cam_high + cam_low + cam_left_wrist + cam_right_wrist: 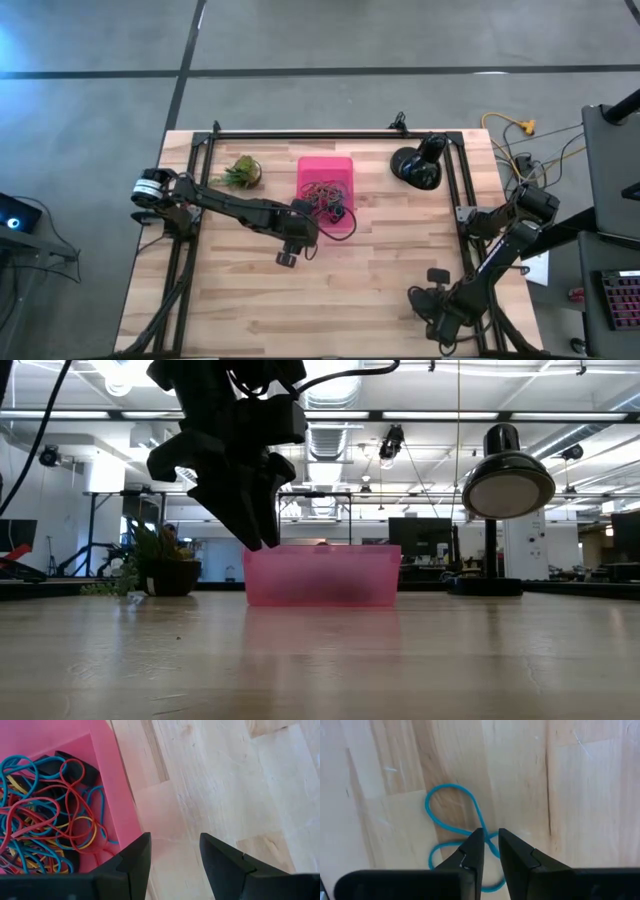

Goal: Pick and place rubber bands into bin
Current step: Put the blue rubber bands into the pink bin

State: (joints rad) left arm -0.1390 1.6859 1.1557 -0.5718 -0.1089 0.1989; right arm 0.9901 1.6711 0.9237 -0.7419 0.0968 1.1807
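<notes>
The rubber bands (45, 815) lie in a loose tangle of red, blue, yellow and black loops inside the bin (313, 168), the bright pink translucent tray that sits on the wooden table (250, 290) near its far edge, between a small green leafy plant (240, 172) on the left and a black desk lamp (418, 165) on the right. In the left wrist view the tangle fills the tray's floor up against one pink wall, and bare wood lies just beyond that wall. The left gripper (297, 240) hangs just beside the bin's near left corner, above the table; its two dark fingers (132, 862) stand apart with nothing between them, one over the bin's wall and the other over bare wood. One more band, a blue rubber band (451, 815), lies twisted into a figure of eight on the bare wood well apart from the bin. The right gripper (491, 852) sits at the table's near right corner, and its fingers are nearly together, pinched over the crossing of that blue loop; whether the band is lifted off the wood cannot be told.
</notes>
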